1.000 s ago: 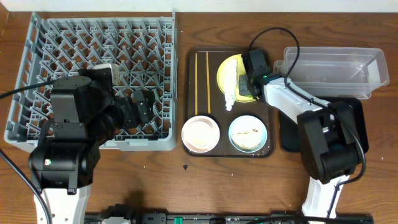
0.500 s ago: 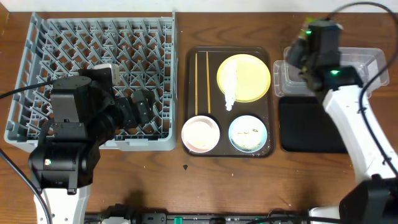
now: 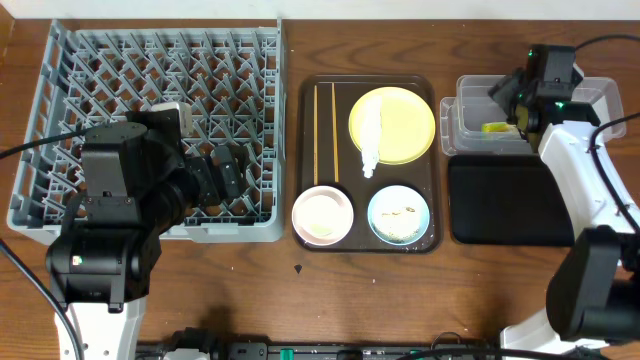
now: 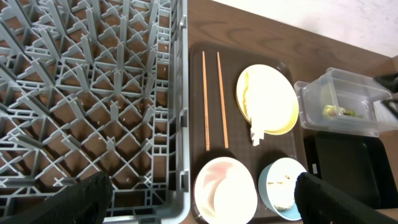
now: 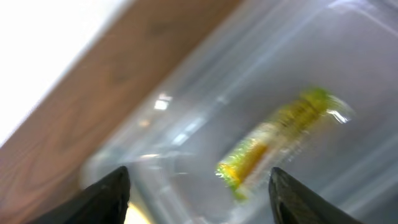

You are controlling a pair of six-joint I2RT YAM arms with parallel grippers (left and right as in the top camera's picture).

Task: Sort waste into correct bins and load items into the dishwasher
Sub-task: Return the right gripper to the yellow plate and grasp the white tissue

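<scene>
The green-and-orange snack wrapper [image 3: 495, 127] lies loose inside the clear tub [image 3: 585, 100], blurred in the right wrist view [image 5: 280, 140]. My right gripper [image 3: 517, 100] hovers over the tub, open [image 5: 199, 194], with nothing between its fingers. On the brown serving tray [image 3: 312, 100] are the yellow plate [image 3: 405, 115] with the white napkin [image 3: 370, 140] on it, two chopsticks [image 3: 325, 130], a white bowl [image 3: 322, 214] and a light-blue bowl [image 3: 399, 215] holding rice scraps. My left gripper [image 4: 199, 202] hangs open and empty above the near right corner of the grey dish rack [image 3: 150, 90].
The black tray [image 3: 505, 205] lies just in front of the clear tub, at the right of the serving tray. The left arm's body covers the rack's near left part. Bare wooden table runs along the front edge.
My right arm swung from the yellow plate to above the clear tub and opened its jaws; the wrapper now lies in the tub. The left arm has not moved.
</scene>
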